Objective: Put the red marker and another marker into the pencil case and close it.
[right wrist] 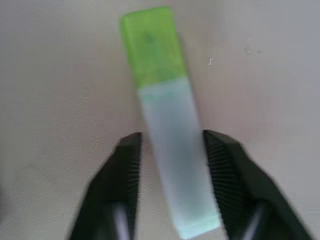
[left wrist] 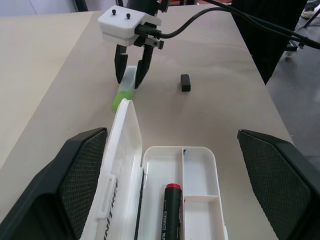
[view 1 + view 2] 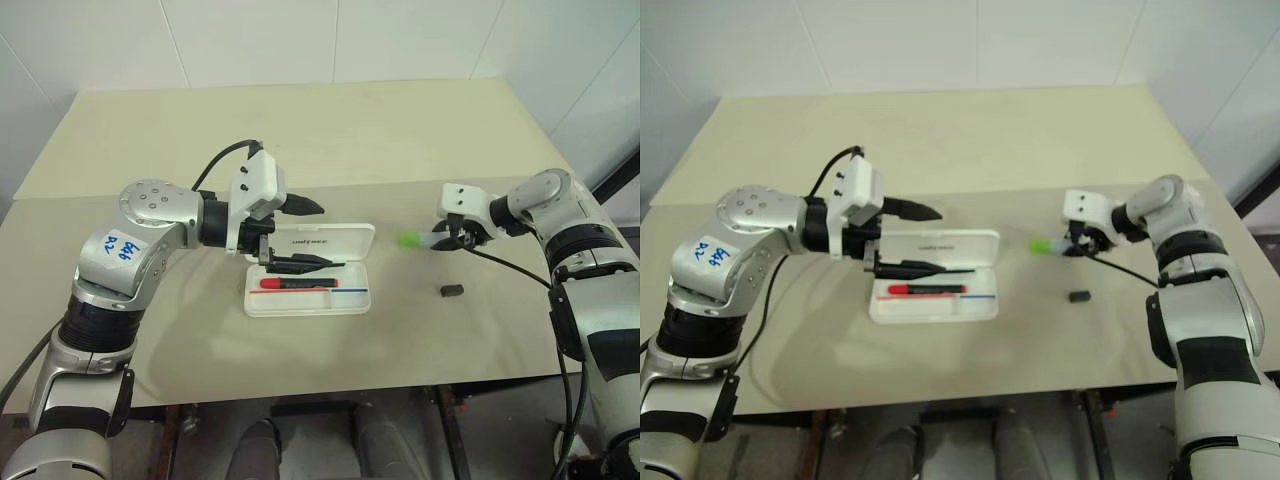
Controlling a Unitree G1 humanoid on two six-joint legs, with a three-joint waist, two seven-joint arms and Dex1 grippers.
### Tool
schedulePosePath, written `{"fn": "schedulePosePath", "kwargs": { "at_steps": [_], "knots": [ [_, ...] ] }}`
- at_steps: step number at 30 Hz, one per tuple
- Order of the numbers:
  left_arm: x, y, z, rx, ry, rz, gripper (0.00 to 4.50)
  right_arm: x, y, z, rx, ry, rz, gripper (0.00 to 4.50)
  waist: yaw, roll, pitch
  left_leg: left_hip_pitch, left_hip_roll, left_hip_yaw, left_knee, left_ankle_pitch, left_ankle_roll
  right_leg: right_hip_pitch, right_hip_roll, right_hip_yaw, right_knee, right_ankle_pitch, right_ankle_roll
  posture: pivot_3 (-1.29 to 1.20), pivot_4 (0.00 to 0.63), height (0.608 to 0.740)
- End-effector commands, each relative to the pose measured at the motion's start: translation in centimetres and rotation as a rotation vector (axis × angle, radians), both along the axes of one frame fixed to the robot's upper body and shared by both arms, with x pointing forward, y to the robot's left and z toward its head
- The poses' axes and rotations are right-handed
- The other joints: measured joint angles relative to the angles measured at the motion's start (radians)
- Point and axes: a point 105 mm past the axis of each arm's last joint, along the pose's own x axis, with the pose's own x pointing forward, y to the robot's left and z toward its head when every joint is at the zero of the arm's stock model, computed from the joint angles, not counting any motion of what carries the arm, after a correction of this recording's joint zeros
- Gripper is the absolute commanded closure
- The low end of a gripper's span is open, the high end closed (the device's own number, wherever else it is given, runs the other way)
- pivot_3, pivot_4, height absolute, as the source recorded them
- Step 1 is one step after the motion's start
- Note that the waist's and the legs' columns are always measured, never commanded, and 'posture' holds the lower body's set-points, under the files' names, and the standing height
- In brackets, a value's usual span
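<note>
Green-capped, pale translucent marker [image 1: 170, 145].

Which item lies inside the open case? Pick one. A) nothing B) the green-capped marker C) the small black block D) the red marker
D: the red marker lies in the open case, while the green-capped marker sits on the table between the right end effector's fingers.

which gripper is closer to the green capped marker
Right. The right gripper straddles the green-capped marker's pale body, one finger on each side. The left gripper hangs over the open pencil case, well away.
</note>
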Motion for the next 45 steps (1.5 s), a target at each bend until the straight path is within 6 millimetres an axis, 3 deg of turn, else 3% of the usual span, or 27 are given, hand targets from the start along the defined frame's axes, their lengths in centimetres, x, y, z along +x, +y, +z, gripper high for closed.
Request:
{"fn": "schedulePosePath", "kwargs": {
  "at_steps": [1,11,19,23,27,31,33,36,41,45],
  "knots": [
    [-0.6,0.2,1.2,-0.009,-0.051,-0.008,0.0,-0.3,0.2,-0.2,0.003,0.036,0.019,3.38,0.0,0.0,0.0,0.0,0.0,0.0,0.0,0.0,0.0,0.0,0.0,0.0,0.0,0.0,0.0,0.0,0.15,0.74],
    [-0.4,0.1,1.0,0.004,-0.041,-0.018,0.0,-0.2,-0.1,1.2,0.044,-0.026,0.024,3.38,-0.001,0.0,0.0,0.0,0.0,0.0,0.0,0.0,0.0,0.0,0.0,0.0,0.0,0.0,0.0,0.0,0.15,0.74],
    [0.0,0.8,0.1,0.062,-0.058,-0.054,0.0,-1.1,-2.8,4.2,0.096,-0.083,0.006,3.38,0.002,0.0,0.0,-0.001,0.0,0.0,-0.001,0.0,0.0,0.0,0.0,0.0,-0.002,0.0,0.0,0.0,0.15,0.74],
    [-0.1,0.7,-0.2,0.062,-0.056,-0.078,0.0,-2.2,-4.0,5.9,0.162,-0.101,0.025,3.38,0.002,0.0,0.0,-0.001,0.0,0.0,-0.001,0.0,0.0,0.0,0.0,0.0,-0.002,0.0,0.0,0.0,0.15,0.74],
    [-0.7,1.6,-0.5,0.081,-0.039,-0.138,0.0,-3.8,-3.8,7.2,0.254,-0.135,0.117,3.38,0.001,0.0,0.0,-0.001,0.0,0.0,-0.001,0.0,0.0,0.0,0.0,0.0,-0.002,0.0,0.0,0.0,0.15,0.74],
    [-0.9,3.7,-0.4,0.138,-0.015,-0.159,0.0,-6.6,-3.6,6.3,0.266,-0.084,0.155,3.38,0.005,0.001,0.001,-0.001,0.0,0.0,-0.001,0.0,0.0,0.0,0.0,0.0,-0.001,0.0,0.0,0.0,0.15,0.74],
    [-1.0,3.9,0.6,0.113,-0.004,-0.169,0.0,-8.0,-2.8,6.0,0.275,-0.066,0.172,3.38,0.008,0.003,0.001,-0.001,0.0,0.0,-0.001,0.0,0.0,-0.001,0.0,0.0,0.0,0.0,0.0,0.0,0.15,0.74],
    [-1.0,3.4,2.4,0.096,-0.037,-0.194,0.0,-10.5,0.6,6.2,0.371,-0.043,0.227,3.38,0.01,0.003,0.001,-0.002,-0.001,-0.001,0.002,0.0,0.0,0.0,0.0,0.0,0.0,0.0,0.001,0.0,0.15,0.74],
    [-1.1,3.8,1.8,0.148,-0.034,-0.202,0.0,-13.7,5.1,6.3,0.492,0.024,0.305,3.38,0.006,0.003,0.001,0.0,0.0,-0.001,0.002,0.0,0.0,0.001,0.0,0.0,0.001,0.0,0.001,0.0,0.15,0.74],
    [-1.4,4.2,1.5,0.151,-0.019,-0.188,0.0,-14.7,7.8,6.4,0.577,0.041,0.331,3.38,0.009,0.003,0.001,0.0,0.0,-0.001,0.002,0.0,0.001,0.001,0.0,0.0,0.001,0.001,0.001,0.0,0.15,0.74]
  ]
}}
